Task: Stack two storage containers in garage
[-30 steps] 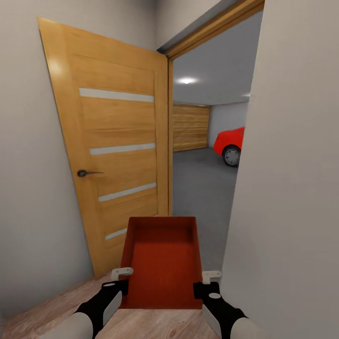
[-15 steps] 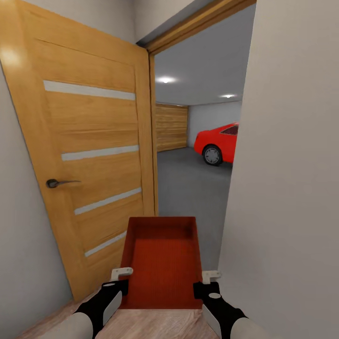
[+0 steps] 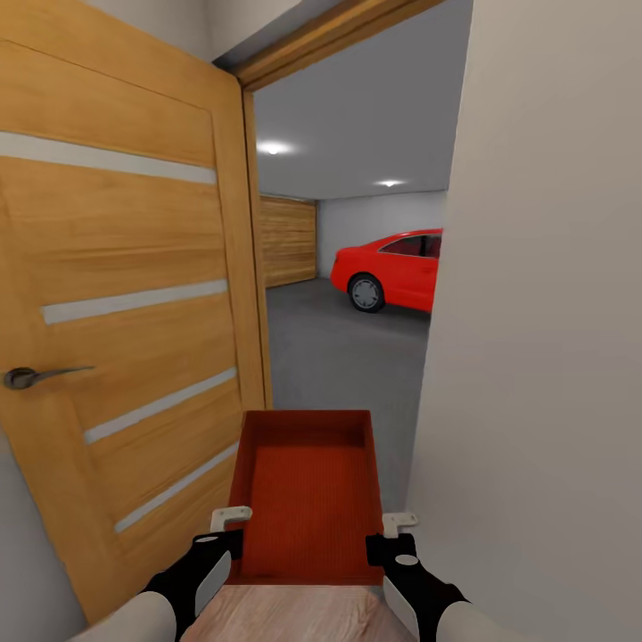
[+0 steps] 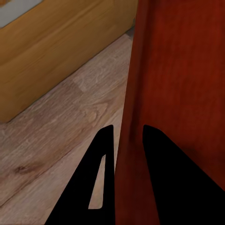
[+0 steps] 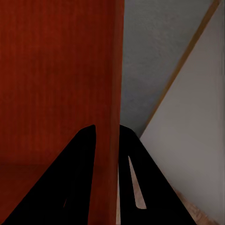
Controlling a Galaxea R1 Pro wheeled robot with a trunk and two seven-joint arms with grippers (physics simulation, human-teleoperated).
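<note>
No readable text, label or number appears anywhere, though distant surfaces may be too blurred.

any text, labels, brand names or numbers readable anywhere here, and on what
None: no readable text in any view.
The storage container, held by the left gripper and right gripper, has plain walls.
The wooden door bears only pale blank strips.
The red car shows no plate or badge that can be read at this distance.
</note>
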